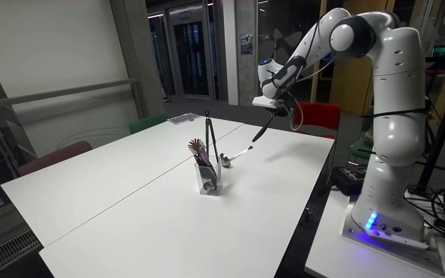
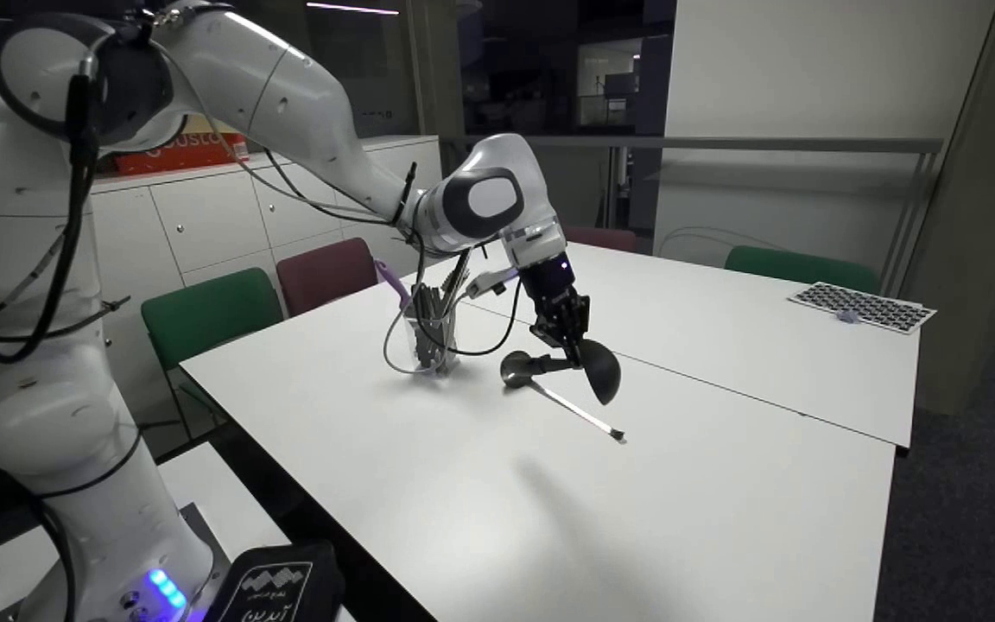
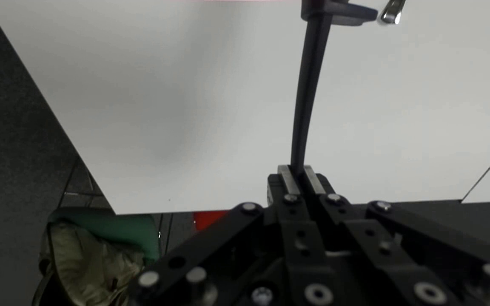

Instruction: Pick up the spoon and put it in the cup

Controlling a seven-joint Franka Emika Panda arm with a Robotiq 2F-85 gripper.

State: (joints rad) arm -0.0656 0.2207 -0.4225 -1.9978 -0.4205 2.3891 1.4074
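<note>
The spoon (image 1: 225,160) lies on the table, its pale metal handle stretching away from its round end. It shows also in an exterior view (image 2: 575,408), and only its handle end (image 3: 393,12) enters the wrist view at the top edge. The cup (image 1: 202,186), a clear tumbler full of utensils, stands upright beside the spoon's round end; cables partly cover it in an exterior view (image 2: 414,347). My gripper (image 3: 298,170) is shut on a dark utensil (image 3: 309,89) with a wide dark head (image 2: 603,373), held above the table. The cup is outside the wrist view.
A dark pair of tongs (image 1: 208,135), a bristle brush (image 1: 196,146) and a purple-handled utensil (image 1: 204,156) stick up from the cup. A checkered board (image 2: 862,307) lies at the table's far corner. Chairs (image 1: 317,116) stand around the white table (image 1: 160,231).
</note>
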